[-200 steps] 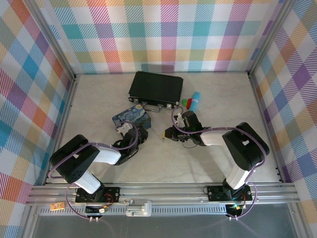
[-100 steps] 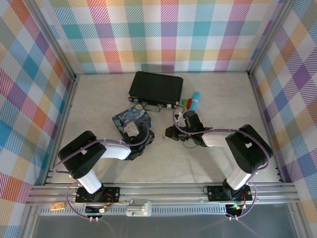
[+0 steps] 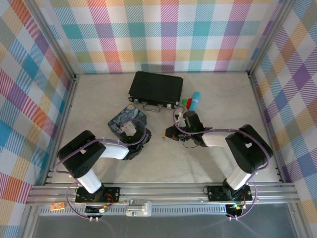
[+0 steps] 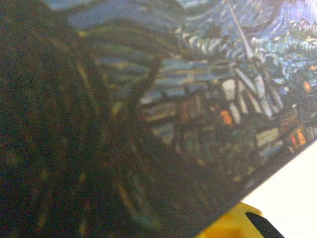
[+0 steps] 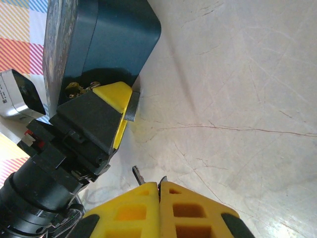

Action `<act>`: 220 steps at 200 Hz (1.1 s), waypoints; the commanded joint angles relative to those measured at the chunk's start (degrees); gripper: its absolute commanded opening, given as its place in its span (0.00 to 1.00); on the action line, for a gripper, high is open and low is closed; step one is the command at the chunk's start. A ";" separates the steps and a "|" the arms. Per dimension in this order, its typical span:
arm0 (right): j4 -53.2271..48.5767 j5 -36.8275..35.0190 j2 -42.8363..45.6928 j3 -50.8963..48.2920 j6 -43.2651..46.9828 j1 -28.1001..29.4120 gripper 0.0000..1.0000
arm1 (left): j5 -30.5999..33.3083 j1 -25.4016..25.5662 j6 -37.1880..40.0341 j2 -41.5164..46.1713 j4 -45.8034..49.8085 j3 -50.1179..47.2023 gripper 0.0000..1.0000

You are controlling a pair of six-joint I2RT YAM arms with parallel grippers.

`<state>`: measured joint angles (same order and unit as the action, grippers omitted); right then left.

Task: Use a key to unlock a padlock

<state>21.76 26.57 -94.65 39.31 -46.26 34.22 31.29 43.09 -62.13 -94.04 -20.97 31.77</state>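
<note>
A blue starry tin lies left of centre. My left gripper is pressed against its near side, and its jaws are hidden under the wrist. From the left wrist the tin's painted lid is very close, with one yellow fingertip at the bottom edge. In the right wrist view that left gripper's yellow finger touches the tin's lower corner. The padlock is hidden there. My right gripper is shut on the key, whose thin grey blade pokes out. It hovers just right of the tin.
A black case with metal latches lies at the back. A teal pen-like stick and small red and green pieces sit to its right. Plaid walls close in three sides. Bare marbled tabletop stretches in front of both grippers.
My left gripper has moved slightly right at the tin's near side, and the tin has shifted a little left. The right gripper with the key has barely moved.
</note>
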 commanded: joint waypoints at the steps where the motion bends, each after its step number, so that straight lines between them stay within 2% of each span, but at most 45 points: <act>1: 0.12 0.85 -0.14 0.70 0.44 0.23 0.00 | -4.83 -1.34 0.43 4.39 4.11 -2.97 0.00; 41: 1.11 3.02 -1.01 1.77 0.00 0.24 0.00 | -11.60 -2.89 -0.64 15.22 1.58 -5.87 0.00; 102: 4.99 3.50 -0.89 2.33 -3.03 1.00 0.00 | -13.59 -3.56 -6.09 26.64 0.17 -10.43 0.00; 162: 12.99 1.77 -0.35 0.82 -8.37 4.23 0.00 | -16.34 -4.73 -12.99 23.97 -9.25 -12.00 0.00; 220: 17.52 1.46 -3.89 2.41 -10.27 5.07 0.00 | -19.46 -5.21 -18.84 15.64 -25.66 -14.15 0.00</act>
<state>35.42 28.29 -96.38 40.25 -55.13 39.00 14.26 38.41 -76.36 -76.12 -35.53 18.74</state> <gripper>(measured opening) 0.049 0.141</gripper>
